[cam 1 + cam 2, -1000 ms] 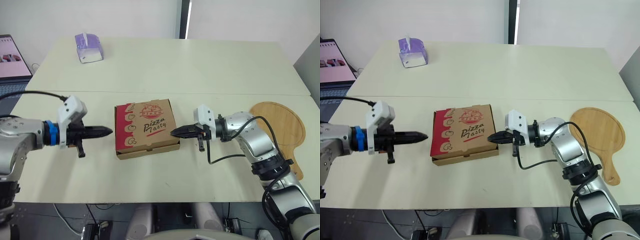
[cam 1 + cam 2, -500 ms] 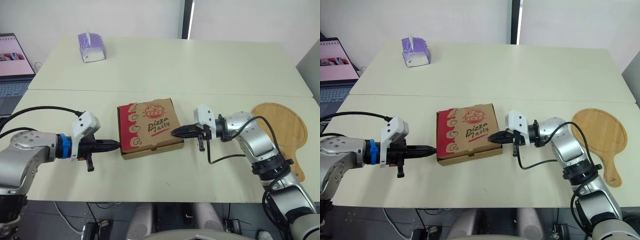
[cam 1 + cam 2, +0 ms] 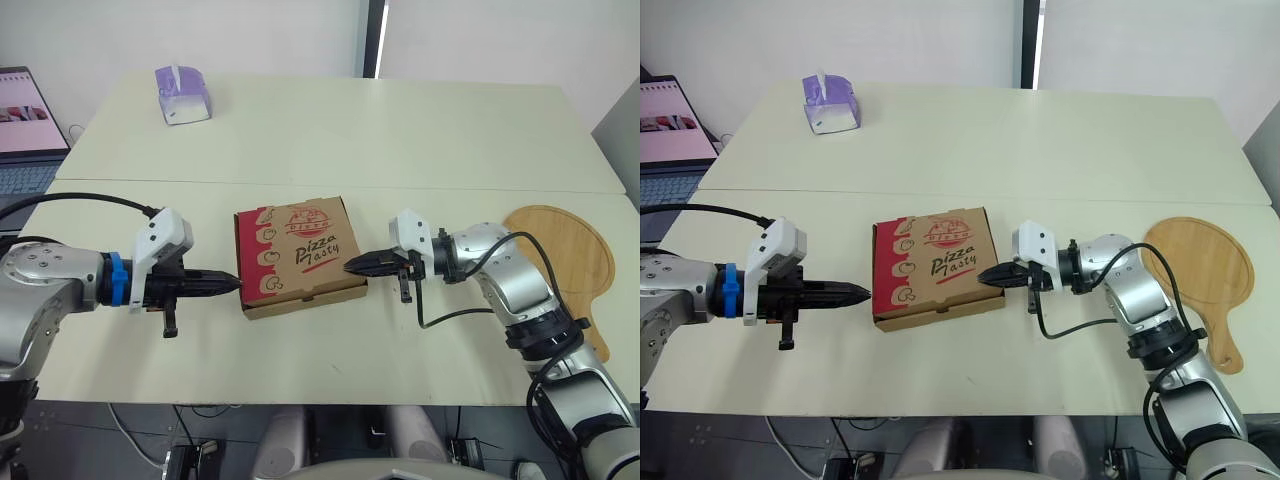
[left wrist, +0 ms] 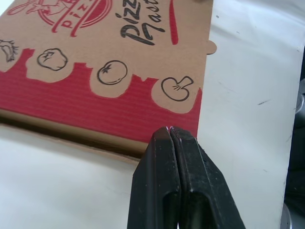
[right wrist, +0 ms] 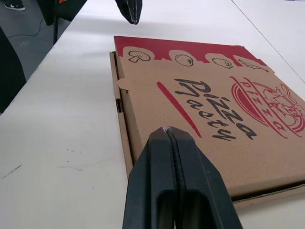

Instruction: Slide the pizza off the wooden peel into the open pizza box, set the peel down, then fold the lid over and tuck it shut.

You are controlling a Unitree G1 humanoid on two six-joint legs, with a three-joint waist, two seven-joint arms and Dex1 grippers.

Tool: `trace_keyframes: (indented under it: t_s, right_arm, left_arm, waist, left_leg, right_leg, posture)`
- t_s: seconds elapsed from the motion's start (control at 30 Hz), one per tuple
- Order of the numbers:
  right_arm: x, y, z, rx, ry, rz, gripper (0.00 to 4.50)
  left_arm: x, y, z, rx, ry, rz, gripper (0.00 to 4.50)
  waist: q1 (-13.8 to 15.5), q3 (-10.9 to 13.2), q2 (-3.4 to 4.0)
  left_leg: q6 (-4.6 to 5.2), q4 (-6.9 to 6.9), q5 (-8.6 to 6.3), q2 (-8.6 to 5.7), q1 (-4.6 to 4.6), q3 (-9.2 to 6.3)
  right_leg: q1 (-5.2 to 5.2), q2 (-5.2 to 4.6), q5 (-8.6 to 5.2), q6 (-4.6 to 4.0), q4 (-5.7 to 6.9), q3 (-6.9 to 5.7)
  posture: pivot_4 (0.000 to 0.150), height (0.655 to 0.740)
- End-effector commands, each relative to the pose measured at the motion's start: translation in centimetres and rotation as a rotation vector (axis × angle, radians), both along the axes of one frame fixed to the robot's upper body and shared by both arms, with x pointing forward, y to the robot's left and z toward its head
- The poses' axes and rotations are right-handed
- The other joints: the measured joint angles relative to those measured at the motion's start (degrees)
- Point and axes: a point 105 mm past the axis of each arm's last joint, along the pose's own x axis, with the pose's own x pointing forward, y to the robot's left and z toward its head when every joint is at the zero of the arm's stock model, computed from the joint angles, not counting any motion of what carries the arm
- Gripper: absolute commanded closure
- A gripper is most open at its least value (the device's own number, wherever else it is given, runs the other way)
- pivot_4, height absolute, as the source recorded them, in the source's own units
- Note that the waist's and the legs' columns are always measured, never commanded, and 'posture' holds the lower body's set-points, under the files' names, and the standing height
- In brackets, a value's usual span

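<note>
The pizza box [image 3: 298, 256] lies in the middle of the pale surface [image 3: 400, 150] with its lid folded flat down, so whatever is inside is hidden. It is a shallow square of brown corrugated cardboard. A red scalloped band runs along the side nearest the left arm, with outline drawings of a mushroom, a tomato and other toppings, and beside it are a round red logo and black "Pizza Tasty" lettering. In the left wrist view a dark seam shows under the lid edge on that red side. The left claw [image 3: 232, 283] is pinched closed and holds nothing, its two black fingers [image 4: 190, 181] pressed flat together, with the tip right at the red edge of the box — touching or just short of it, I cannot tell. The right claw [image 3: 352, 266] is likewise closed and empty-handed, fingers [image 5: 152, 191] together, its tip at the opposite edge near the front corner. The wooden peel [image 3: 560, 262] lies flat well off to the robot's right, a smooth round blade of light wood with a short handle. A purple tissue box [image 3: 181, 94] stands at the far left with a tissue poking from its top, and a laptop [image 3: 20, 120] sits open beyond the left edge.
</note>
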Motion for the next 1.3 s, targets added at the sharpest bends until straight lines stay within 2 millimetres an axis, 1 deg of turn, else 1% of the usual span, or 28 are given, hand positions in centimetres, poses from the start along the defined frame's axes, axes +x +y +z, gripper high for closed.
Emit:
trace_keyframes:
  t_s: [0.03,0.13,0.23,0.4,0.53,0.8,0.87,0.93,1.03,1.1,1.2,1.27,1.3]
  right_arm:
    - [-0.1,-0.1,0.9,0.002,-0.043,0.015,4.45]
    - [-0.1,-0.1,0.7,0.0,-0.041,0.015,4.45]
    - [-0.2,-0.1,0.2,-0.011,-0.037,0.011,4.45]
    - [0.0,-0.4,-0.9,-0.045,-0.038,-0.005,4.45]
    - [0.2,-0.9,-2.1,-0.097,-0.048,-0.019,4.45]
    - [0.6,-1.1,-3.2,-0.145,-0.068,-0.041,4.45]
    - [0.6,-1.1,-3.2,-0.149,-0.071,-0.044,4.45]
    - [0.6,-1.1,-2.8,-0.133,-0.071,-0.04,4.45]
    - [1.2,-0.8,-0.3,-0.016,-0.055,-0.058,4.45]
    - [1.8,-0.7,1.2,0.065,-0.027,-0.082,4.45]
    - [3.2,-1.0,2.9,0.137,-0.007,-0.143,4.45]
    - [4.2,-1.3,3.6,0.15,-0.015,-0.179,4.45]
    - [5.0,-1.6,3.9,0.144,-0.032,-0.207,4.45]
  left_arm:
    - [0.1,-1.1,0.1,-0.004,-0.031,-0.025,4.5]
    - [0.1,-1.6,-0.5,-0.007,-0.026,-0.034,4.5]
    - [0.4,-1.4,-1.5,0.031,-0.036,-0.026,4.5]
    - [0.5,-1.2,-2.1,0.051,-0.033,-0.025,4.5]
    - [0.6,-0.9,-2.8,0.081,-0.035,-0.021,4.5]
    - [0.9,-0.9,-3.7,0.107,-0.04,-0.006,4.5]
    - [0.9,-0.8,-3.9,0.111,-0.041,-0.004,4.5]
    - [0.9,-1.0,-3.6,0.089,-0.049,-0.004,4.5]
    - [1.6,-1.2,-1.1,-0.028,-0.089,0.04,4.5]
    - [2.3,-0.9,0.4,-0.087,-0.119,0.089,4.5]
    - [3.3,-0.1,2.5,-0.147,-0.165,0.162,4.5]
    - [3.8,0.6,3.3,-0.158,-0.191,0.211,4.5]
    - [4.2,1.3,3.4,-0.144,-0.216,0.25,4.5]
  waist:
    - [0.0,0.0,0.0]
    - [0.0,0.0,0.0]
    - [0.0,0.0,0.0]
    - [0.0,0.0,0.0]
    - [0.0,0.0,0.0]
    - [0.0,-0.1,-0.01]
    - [0.0,-0.1,0.0]
    - [0.1,-0.1,0.01]
    - [0.1,0.0,-0.02]
    - [0.1,0.0,-0.03]
    - [0.1,0.0,-0.02]
    - [0.1,0.0,-0.01]
    - [0.1,0.0,-0.01]
  left_leg:
    - [0.0,0.0,0.0,0.0,0.0,0.0]
    - [0.0,0.0,0.0,0.0,0.0,0.0]
    - [0.0,0.0,0.0,0.0,0.0,0.0]
    - [0.0,0.0,0.0,0.0,0.0,0.0]
    - [0.0,0.0,0.0,0.0,0.01,0.01]
    - [0.0,0.0,0.0,0.0,0.08,0.01]
    - [0.03,0.0,-0.01,0.0,0.23,0.01]
    - [0.14,-0.03,-0.08,0.0,0.48,0.01]
    - [0.26,-0.07,-0.15,0.0,0.86,0.0]
    - [0.26,-0.06,-0.15,0.01,0.84,-0.01]
    - [0.24,-0.06,-0.13,0.02,0.84,-0.02]
    - [0.23,-0.07,-0.13,0.02,0.84,-0.02]
    - [0.2,-0.08,-0.11,0.02,0.86,-0.01]
  right_leg:
    - [0.0,0.0,0.0,0.0,0.0,0.0]
    - [0.0,0.0,0.0,0.0,0.0,0.01]
    - [0.0,0.0,0.0,0.0,0.0,0.01]
    - [0.0,0.0,0.0,0.0,0.0,0.01]
    - [0.0,0.0,0.0,0.0,0.0,0.01]
    - [0.08,0.0,0.0,0.0,0.01,0.02]
    - [0.22,0.0,0.0,0.0,0.01,0.02]
    - [0.47,0.01,0.0,0.0,-0.02,0.02]
    - [0.81,0.01,-0.01,0.01,-0.07,0.02]
    - [0.8,0.01,-0.01,0.01,-0.06,0.02]
    - [0.78,0.03,-0.01,0.0,-0.02,0.01]
    - [0.77,0.03,-0.01,0.0,-0.05,0.02]
    - [0.77,0.03,-0.01,0.0,-0.06,0.02]
  posture:
    - [0.15,0.74]
    - [0.15,0.74]
    - [0.15,0.74]
    - [0.15,0.74]
    - [0.15,0.74]
    - [0.15,0.74]
    - [0.15,0.74]
    - [0.15,0.74]
    - [0.15,0.74]
    - [0.15,0.74]
    - [0.15,0.74]
    - [0.15,0.74]
    - [0.15,0.74]
